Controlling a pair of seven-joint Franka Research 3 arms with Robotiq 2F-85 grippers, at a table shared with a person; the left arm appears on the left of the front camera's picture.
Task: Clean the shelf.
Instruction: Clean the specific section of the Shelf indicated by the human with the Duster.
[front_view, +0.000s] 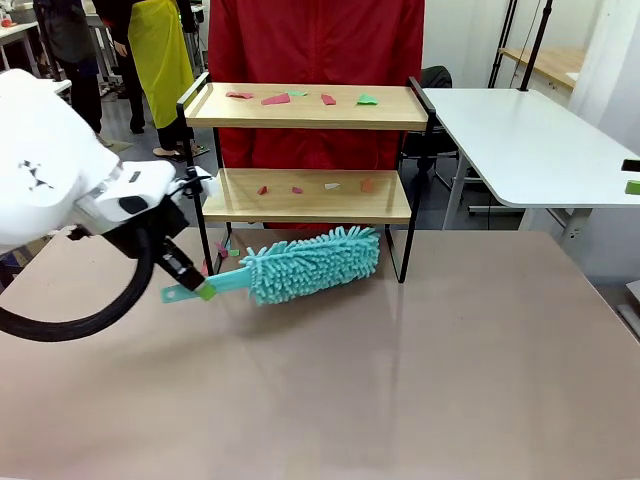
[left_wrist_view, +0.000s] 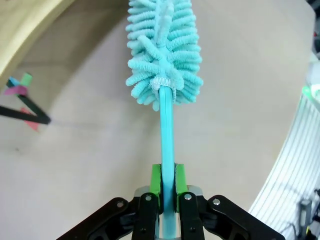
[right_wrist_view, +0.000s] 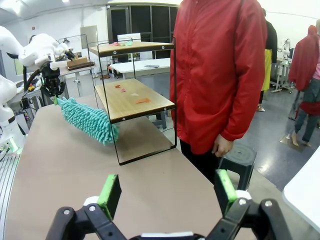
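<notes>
The shelf (front_view: 305, 196) stands at the table's far side, two wooden boards in a black frame (right_wrist_view: 135, 95). Small red, pink and green paper scraps (front_view: 275, 99) lie on both boards. My left gripper (front_view: 203, 290) is shut on the handle of a teal fluffy duster (front_view: 315, 262), whose head hangs just in front of the lower board, above the table. In the left wrist view the green pads (left_wrist_view: 156, 181) clamp the duster's handle (left_wrist_view: 167, 145). My right gripper (right_wrist_view: 167, 192) stands open over the table's right side, nothing between its fingers.
A person in a red jacket (front_view: 315, 45) stands behind the shelf. A few scraps (left_wrist_view: 20, 90) lie on the table by a shelf leg. A white table (front_view: 530, 140) is at the back right. The brown table (front_view: 400, 380) spreads in front.
</notes>
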